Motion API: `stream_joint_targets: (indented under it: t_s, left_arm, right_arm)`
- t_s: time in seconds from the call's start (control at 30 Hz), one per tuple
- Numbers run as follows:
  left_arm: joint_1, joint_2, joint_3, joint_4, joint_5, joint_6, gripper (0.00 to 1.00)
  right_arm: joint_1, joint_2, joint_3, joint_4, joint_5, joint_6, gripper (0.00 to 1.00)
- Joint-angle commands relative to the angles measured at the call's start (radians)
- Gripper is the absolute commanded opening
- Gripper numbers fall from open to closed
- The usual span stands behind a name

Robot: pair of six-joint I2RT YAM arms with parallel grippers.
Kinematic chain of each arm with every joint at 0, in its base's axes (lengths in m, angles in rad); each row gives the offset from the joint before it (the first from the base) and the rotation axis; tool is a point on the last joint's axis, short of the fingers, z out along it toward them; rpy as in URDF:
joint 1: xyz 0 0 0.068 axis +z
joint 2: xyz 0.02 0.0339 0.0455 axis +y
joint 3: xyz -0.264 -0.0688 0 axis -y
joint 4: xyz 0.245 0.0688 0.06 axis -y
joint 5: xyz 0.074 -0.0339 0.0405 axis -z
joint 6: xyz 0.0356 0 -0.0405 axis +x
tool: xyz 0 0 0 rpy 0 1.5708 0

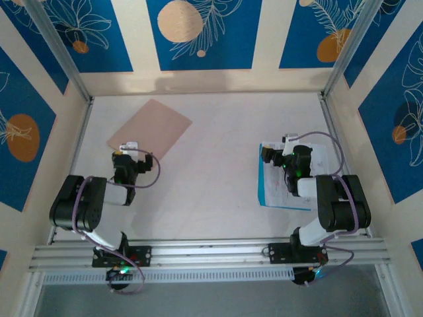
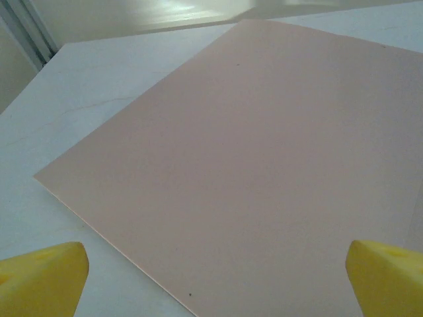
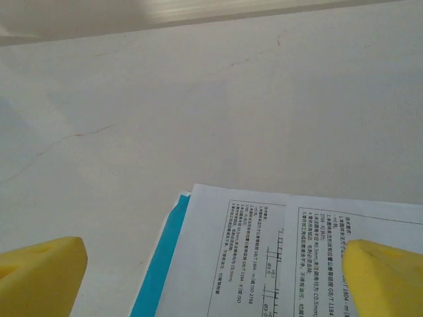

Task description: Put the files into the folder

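Note:
The folder [image 1: 151,127], a plain pinkish-brown card, lies flat and turned at an angle on the far left of the table. My left gripper [image 1: 127,146] hovers at its near corner, open, with nothing between its yellow fingertips [image 2: 43,277]. From the left wrist, the folder [image 2: 264,165] spreads beneath the left gripper [image 2: 215,284]. The files [image 1: 274,185], white printed sheets on a bright blue sheet, lie at the right, partly under my right arm. The right gripper [image 1: 266,155] is open above their far corner. In the right wrist view the right gripper [image 3: 211,281] straddles the white sheets [image 3: 297,251] and the blue sheet's edge [image 3: 158,264].
The pale table [image 1: 218,165] stretches between folder and files. Walls with blue leaf-patterned panels [image 1: 198,33] close in the back and both sides. A metal rail [image 1: 211,251] carrying both arm bases runs along the near edge.

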Motion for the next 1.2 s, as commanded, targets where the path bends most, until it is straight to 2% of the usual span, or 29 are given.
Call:
stream_joint_targets:
  t_s: [0.0, 0.73, 0.8, 0.87, 0.93, 1.0, 1.03, 1.07, 1.1, 1.13, 1.17]
  left_arm:
    - [0.01, -0.012, 0.018, 0.004, 0.019, -0.004, 1.0]
    - [0.009, -0.015, 0.006, 0.027, 0.017, -0.009, 1.0]
    - [0.01, -0.047, -0.037, 0.086, -0.012, -0.013, 1.0]
    - [-0.005, -0.132, -0.084, 0.099, -0.073, -0.014, 1.0]
    - [-0.044, -0.245, -0.078, -0.01, -0.132, 0.017, 1.0]
    - [-0.081, -0.336, -0.009, -0.185, -0.182, 0.003, 1.0]
    - [-0.086, -0.387, 0.07, -0.404, -0.188, -0.119, 1.0]
    - [-0.078, -0.432, 0.177, -0.674, -0.129, -0.225, 1.0]
    - [-0.077, -0.453, 0.251, -0.845, -0.114, -0.318, 1.0]
    - [-0.067, -0.441, 0.281, -0.834, -0.089, -0.381, 1.0]
    - [-0.04, -0.408, 0.311, -0.827, 0.004, -0.425, 1.0]
  right_arm:
    - [-0.006, 0.0, 0.013, 0.006, -0.021, -0.019, 0.99]
    - [-0.007, -0.007, 0.004, 0.021, -0.019, -0.018, 0.99]
    - [-0.006, -0.066, 0.002, -0.023, 0.019, -0.003, 0.99]
    - [-0.001, -0.176, 0.03, -0.154, 0.06, 0.002, 0.99]
    - [0.015, -0.275, 0.073, -0.274, 0.102, 0.054, 0.99]
    - [0.002, -0.355, 0.194, -0.566, 0.143, 0.34, 0.99]
    - [-0.019, -0.359, 0.288, -0.773, 0.107, 0.488, 0.99]
    - [-0.036, -0.345, 0.381, -0.97, 0.076, 0.625, 0.99]
    - [-0.052, -0.323, 0.417, -1.051, 0.007, 0.681, 0.99]
    - [-0.07, -0.289, 0.437, -1.035, -0.122, 0.664, 0.91]
    - [-0.065, -0.256, 0.473, -1.047, -0.185, 0.651, 0.76]
